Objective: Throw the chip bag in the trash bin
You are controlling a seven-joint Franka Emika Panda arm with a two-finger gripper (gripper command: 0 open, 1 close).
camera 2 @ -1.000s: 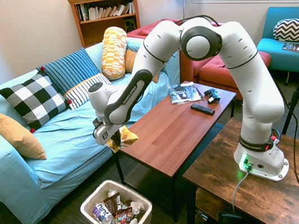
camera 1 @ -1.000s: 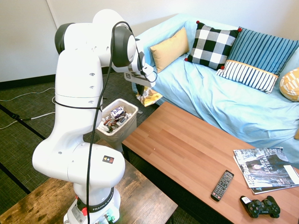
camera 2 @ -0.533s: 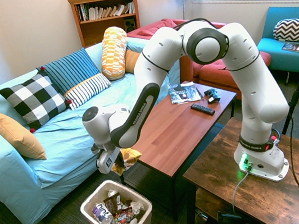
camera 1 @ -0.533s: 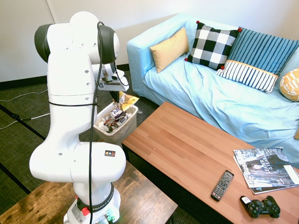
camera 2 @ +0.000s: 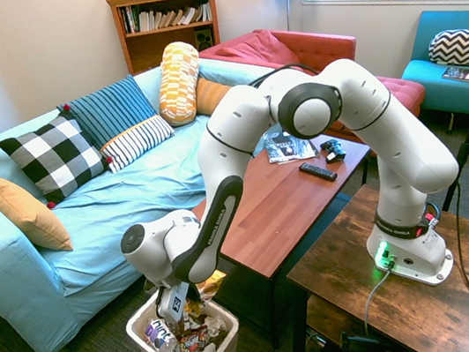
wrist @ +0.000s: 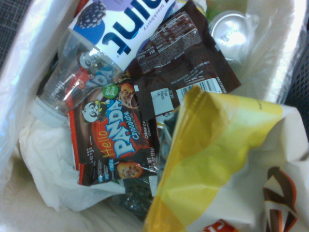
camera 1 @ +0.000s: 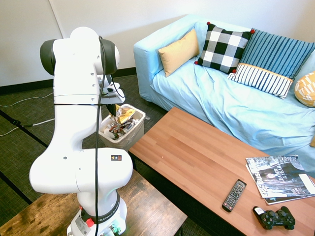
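- Release over the trash bin (camera 2: pixel 149 332) is the step in hand, judging by the chip bag (camera 2: pixel 206 287) hanging at the bin's rim on the coffee-table side; the drop looks best made once the bag sits squarely over the bin's open mouth, not over the edge
- Franka arm reaches down beside the wooden coffee table (camera 2: pixel 269 195), its gripper (camera 2: pixel 189 305) pointing steeply into the white bin, which stands on the dark carpet between the table's end and the blue sofa (camera 2: pixel 16 264)
- Fingers are pressed together on the yellow-orange bag; in the first exterior view the bag (camera 1: pixel 126 115) shows above the bin (camera 1: pixel 141 125), pinched by its upper part and dangling below the gripper (camera 1: pixel 117 111)
- Wrist view fills with the bag's crinkled yellow and white foil (wrist: pixel 227 159) hanging over litter already in the bin: a Hello Panda chocolate wrapper (wrist: pixel 111 133), a dark brown wrapper (wrist: pixel 186 53), a clear plastic bottle (wrist: pixel 72 72) and a can top (wrist: pixel 231 36), all inside the thin clear liner (wrist: pixel 29 63)
- Opening the fingers fully and cleanly should let the light bag fall free; a partial opening might leave the crinkly foil snagged on a finger
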